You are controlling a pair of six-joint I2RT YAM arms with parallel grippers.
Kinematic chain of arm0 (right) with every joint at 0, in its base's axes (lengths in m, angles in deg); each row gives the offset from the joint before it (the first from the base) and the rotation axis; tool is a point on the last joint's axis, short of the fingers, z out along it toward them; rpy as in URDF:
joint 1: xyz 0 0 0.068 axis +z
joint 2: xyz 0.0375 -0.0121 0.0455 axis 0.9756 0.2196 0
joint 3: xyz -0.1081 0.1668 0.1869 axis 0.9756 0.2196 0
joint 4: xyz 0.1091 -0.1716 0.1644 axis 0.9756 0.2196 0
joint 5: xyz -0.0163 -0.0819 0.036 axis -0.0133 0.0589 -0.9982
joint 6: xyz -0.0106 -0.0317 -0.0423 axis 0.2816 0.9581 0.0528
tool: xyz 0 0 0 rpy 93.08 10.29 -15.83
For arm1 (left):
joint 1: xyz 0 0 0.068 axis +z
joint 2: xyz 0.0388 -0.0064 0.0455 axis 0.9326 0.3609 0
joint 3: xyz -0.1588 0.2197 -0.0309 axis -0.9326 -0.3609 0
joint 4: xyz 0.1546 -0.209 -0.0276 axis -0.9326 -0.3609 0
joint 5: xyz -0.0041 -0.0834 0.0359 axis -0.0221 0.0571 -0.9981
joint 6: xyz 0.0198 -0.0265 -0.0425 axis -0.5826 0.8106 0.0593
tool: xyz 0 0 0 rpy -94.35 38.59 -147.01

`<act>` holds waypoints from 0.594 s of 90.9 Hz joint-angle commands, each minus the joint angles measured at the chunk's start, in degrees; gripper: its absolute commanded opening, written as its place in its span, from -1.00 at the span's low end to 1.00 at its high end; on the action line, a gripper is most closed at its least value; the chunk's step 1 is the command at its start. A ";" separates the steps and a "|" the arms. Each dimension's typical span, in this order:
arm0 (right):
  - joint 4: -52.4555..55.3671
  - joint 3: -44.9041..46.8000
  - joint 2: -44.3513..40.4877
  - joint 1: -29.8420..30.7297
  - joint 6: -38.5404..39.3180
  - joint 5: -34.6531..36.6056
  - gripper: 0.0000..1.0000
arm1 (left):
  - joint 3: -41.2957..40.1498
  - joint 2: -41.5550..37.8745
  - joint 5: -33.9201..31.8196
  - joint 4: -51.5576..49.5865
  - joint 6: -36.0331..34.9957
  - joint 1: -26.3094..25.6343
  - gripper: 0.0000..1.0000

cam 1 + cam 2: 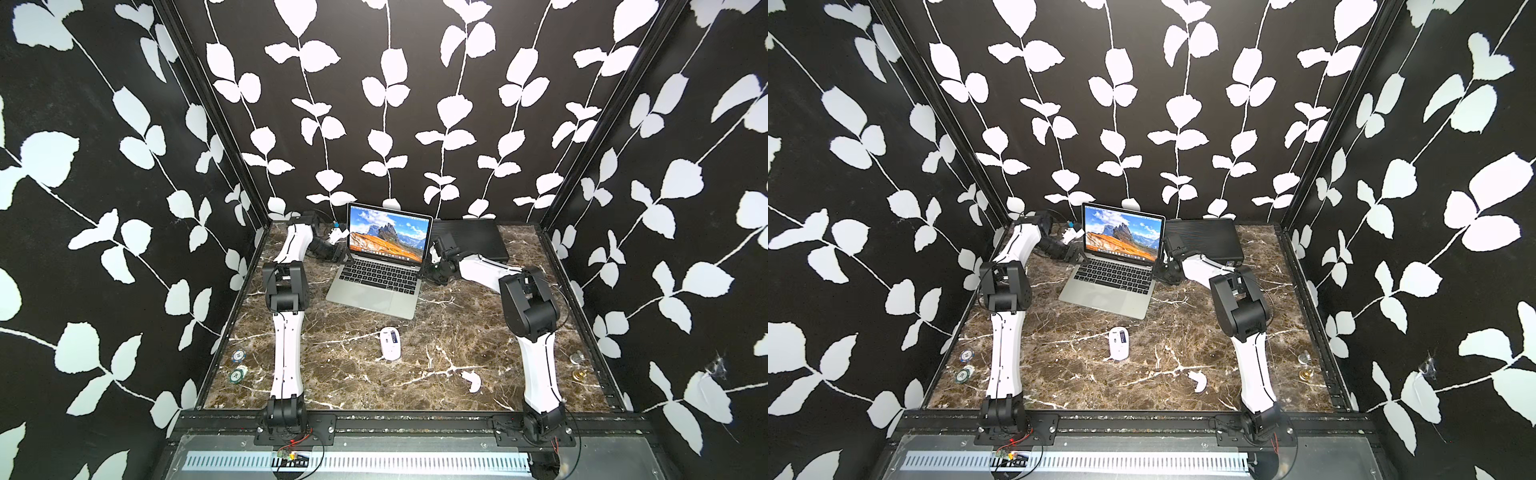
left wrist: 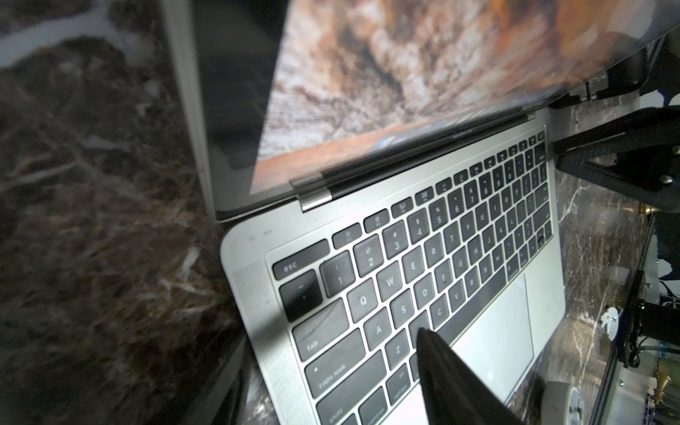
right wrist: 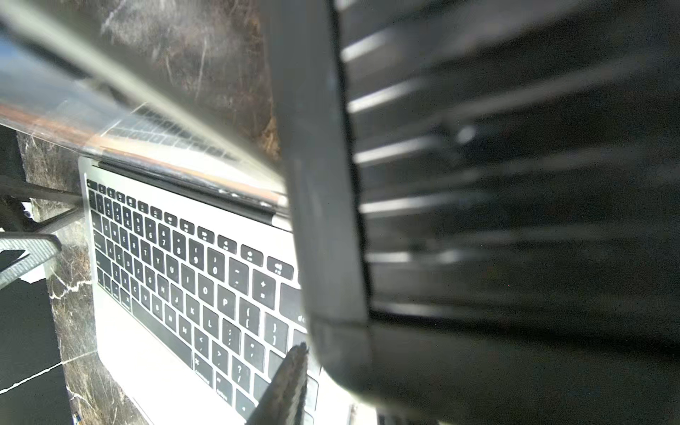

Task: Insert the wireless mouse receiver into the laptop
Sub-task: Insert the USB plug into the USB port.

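In both top views the laptop (image 1: 374, 297) (image 1: 1105, 300) stands open near the middle of the back edge of the desk (image 1: 332, 374), with its screen lit. The wireless mouse (image 1: 389, 343) (image 1: 1119, 343) lies alone in front of it, toward the desk's centre, with a dark patch on its upward face. A white curved cover piece (image 1: 473, 381) lies nearer the front right corner. A black ribbed case (image 1: 469, 237) sits in the back right corner, and two chips (image 1: 237, 365) sit by the left edge. The left gripper (image 1: 343, 251) is at the laptop's left side by the hinge. The right gripper (image 1: 430, 270) is at its right side by the hinge. From here I cannot tell how wide either one stands.

In the left wrist view, one black finger (image 2: 449, 371) reaches over the keys. A second dark shape, probably the other finger, lies outside the laptop's left edge on the marble, so the jaws stand wide with that edge between them.

In the right wrist view, one finger (image 3: 287, 382) shows above the keyboard's right end, with the case blurred close beside it. I cannot tell the width of the jaws or whether they hold anything.
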 commanded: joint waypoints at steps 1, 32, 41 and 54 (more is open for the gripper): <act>-4.31 -1.85 -0.12 1.68 -0.31 -4.66 -0.33 | -1.41 -0.46 2.06 -3.54 -0.18 -1.44 0.44; -13.30 0.93 -0.97 2.10 -5.17 -9.55 -0.37 | -1.52 -1.96 3.67 -2.78 0.81 -1.99 0.43; -8.56 2.25 -3.55 1.96 -1.65 -5.72 -0.36 | -1.49 -3.78 3.06 -1.07 2.59 -1.49 0.45; -2.13 4.87 -9.23 1.61 4.88 1.92 -0.29 | -2.87 -9.18 0.59 4.84 7.90 0.56 0.48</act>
